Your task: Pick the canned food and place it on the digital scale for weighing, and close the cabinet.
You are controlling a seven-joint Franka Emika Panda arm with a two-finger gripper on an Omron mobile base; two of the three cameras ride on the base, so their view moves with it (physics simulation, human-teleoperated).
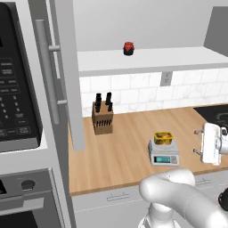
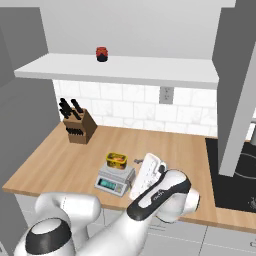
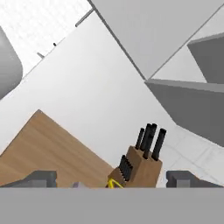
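One knife block (image 1: 102,116) stands behind the scale (image 1: 164,153); pincer (image 1: 197,141) spread, empty

canned food (image 1: 163,137) on digital scale (image 1: 164,153); knife block (image 1: 102,116) behind-left; jar (image 1: 128,48) on cabinet shelf (image 1: 147,60).

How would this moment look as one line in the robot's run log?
canned food: on digital scale | end effector: open, beside scale | cabinet: doors open
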